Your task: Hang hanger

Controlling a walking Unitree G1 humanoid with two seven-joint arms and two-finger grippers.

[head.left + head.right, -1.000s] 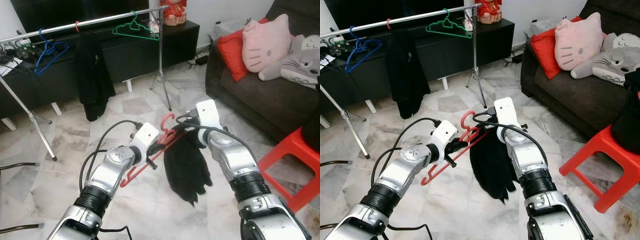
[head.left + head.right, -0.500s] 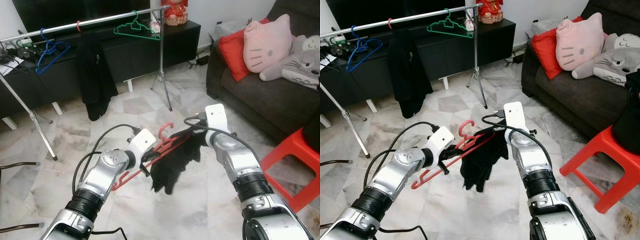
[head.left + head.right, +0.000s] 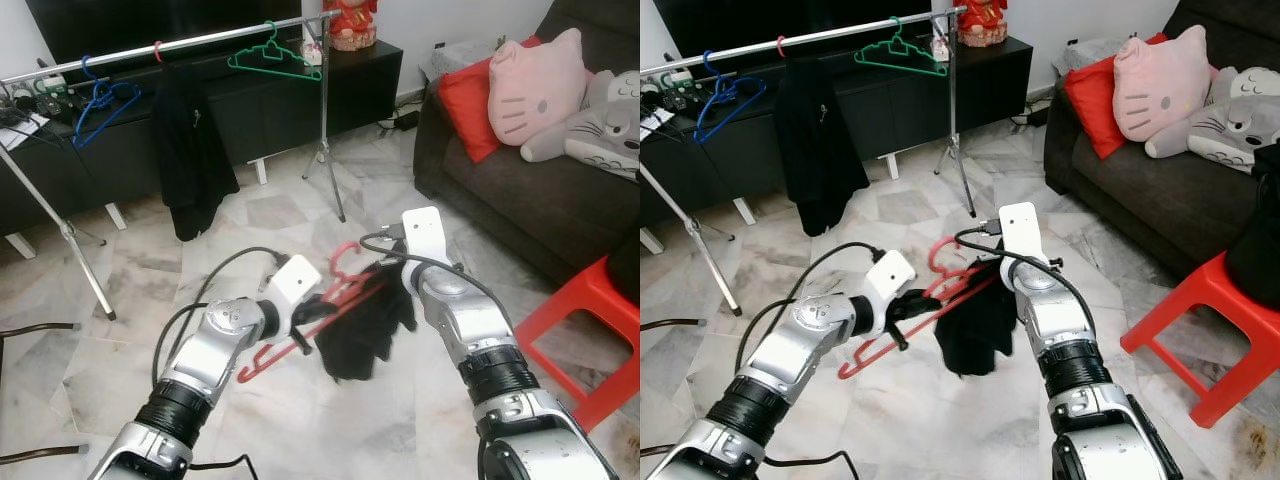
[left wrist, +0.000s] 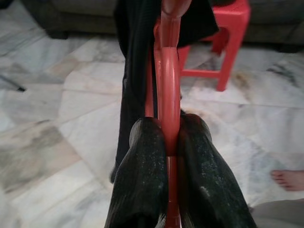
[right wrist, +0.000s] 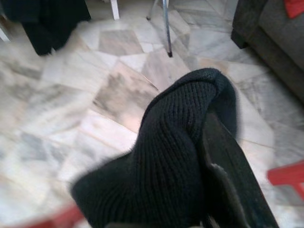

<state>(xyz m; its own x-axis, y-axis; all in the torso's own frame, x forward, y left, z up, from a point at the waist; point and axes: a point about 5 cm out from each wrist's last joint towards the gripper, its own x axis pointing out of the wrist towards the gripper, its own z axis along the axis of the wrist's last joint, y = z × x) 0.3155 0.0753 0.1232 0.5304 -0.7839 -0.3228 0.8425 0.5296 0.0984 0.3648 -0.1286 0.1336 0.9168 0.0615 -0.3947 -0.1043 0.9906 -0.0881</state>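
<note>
Bunched tighter than half a second ago, black knitted garment, soft and limp, hangs from right gripper clamped on its fold; thin red plastic hanger, light, rigid, pinched mid-bar by left gripper, well short of silver clothes rail.

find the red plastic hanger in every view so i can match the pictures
Left eye view: red plastic hanger, centre, between both arms.
Right eye view: centre, slightly further left.
Left wrist view: clamped between the left gripper fingers.
Right wrist view: cannot tell.
Shared landmark: black knitted garment draped on it.
</note>
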